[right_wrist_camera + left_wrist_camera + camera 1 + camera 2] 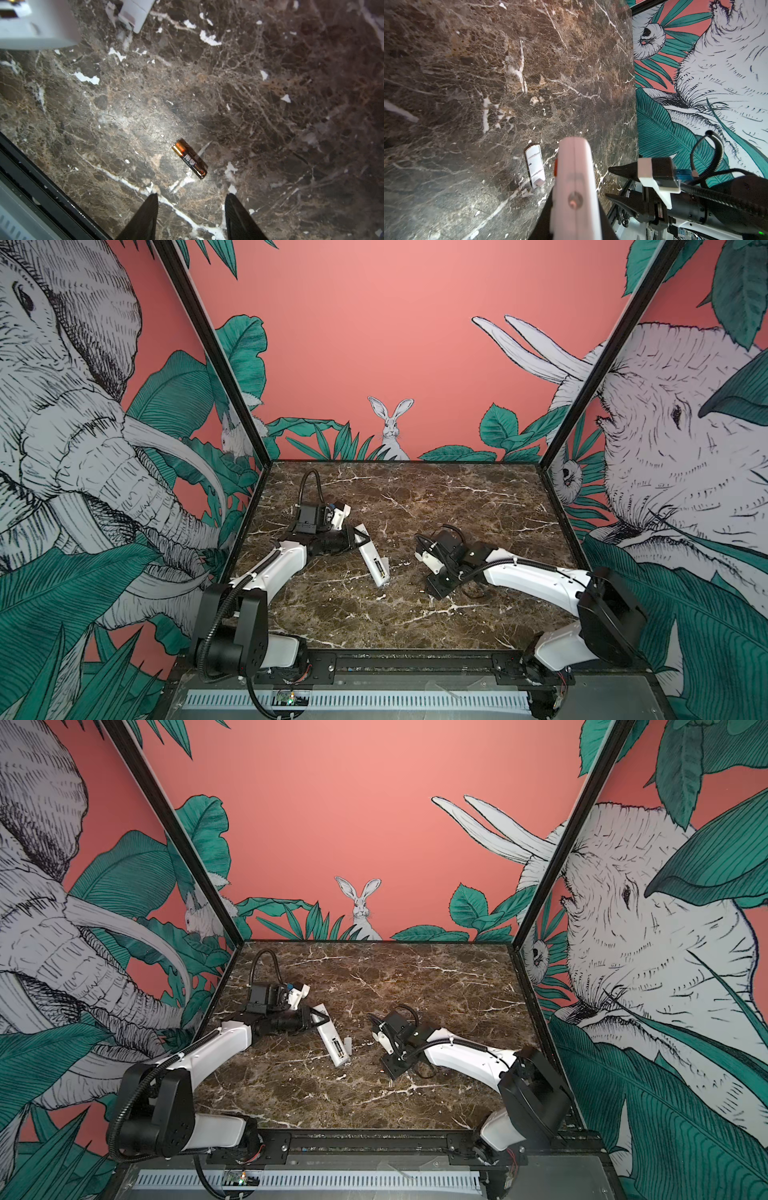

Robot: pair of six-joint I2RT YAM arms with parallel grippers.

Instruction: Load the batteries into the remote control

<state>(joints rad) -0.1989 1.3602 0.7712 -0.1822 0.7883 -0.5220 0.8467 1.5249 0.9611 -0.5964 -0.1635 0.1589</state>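
Hovering over the near half of the table [415, 614], the right gripper [191, 195] points down with its jaws spread and nothing between them. One battery [189, 159] lies flat on the marble just ahead of the fingertips, touching neither.

Farther back and to the left, the remote [371, 559] runs slantwise from front to back, plain back up. The bay [377, 566] at its near end is open and holds something dark; whether that is the second battery I cannot tell. The cover [535, 166] lies on the table just beside the remote's near end, apart from the battery. Whether that end touches the table I cannot tell.

Farthest back, the left gripper [360, 537] is pinching the remote by its long edges near the far end, jaws pressed tight against the white plastic.
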